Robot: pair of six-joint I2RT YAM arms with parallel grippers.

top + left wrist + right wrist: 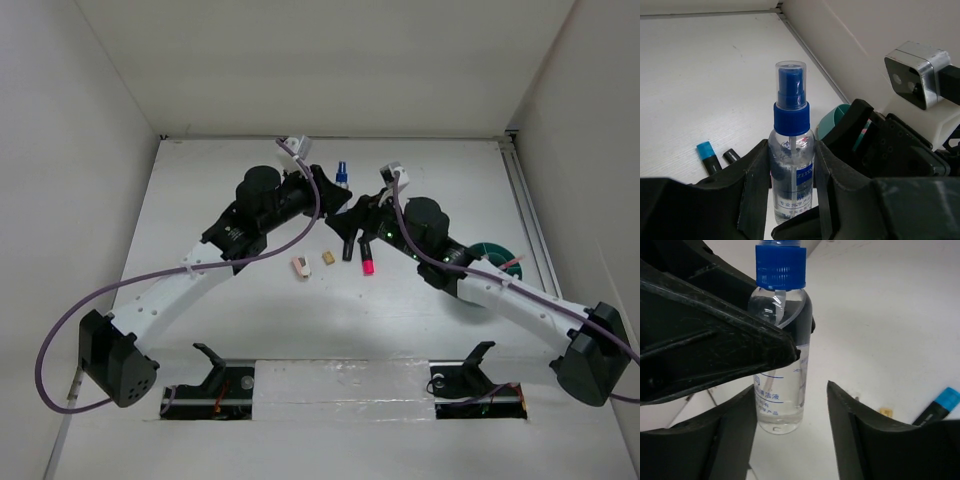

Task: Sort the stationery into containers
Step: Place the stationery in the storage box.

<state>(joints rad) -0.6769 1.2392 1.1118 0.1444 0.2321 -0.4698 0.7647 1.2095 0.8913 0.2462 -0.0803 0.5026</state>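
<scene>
1. Grip: the left gripper (791,150) is clamped on the clear bottle (791,165), one finger on each side of its body below the blue cap (791,118).
2. Place: the bottle stands upright between the two arms, toward the far side of the table (200,180). I cannot tell whether its base rests on the surface or hangs just above it.
3. The right gripper (790,390) has its jaws apart, straddling the bottle's lower part. A clear gap shows on one side, so it holds nothing.
4. Handling, as a judgement: the bottle looks like rigid plastic, smooth and probably slippery. It seems largely filled with clear liquid, so it is likely heavier than the other pieces and prone to sloshing if tipped.
5. Best hold: the straight labelled body, low down and under the other fingers. The cap and the thin clear hood over the nozzle look too narrow and easy to knock off.
6. The round shape may roll within the pads, so a square, centred squeeze seems wise.
7. The teal cup (492,250) sits by the right arm, partly hidden behind it.
8. The pink-black highlighter (367,262), pinkish eraser (300,266) and tan eraser (328,258) lie on the table nearby.
</scene>
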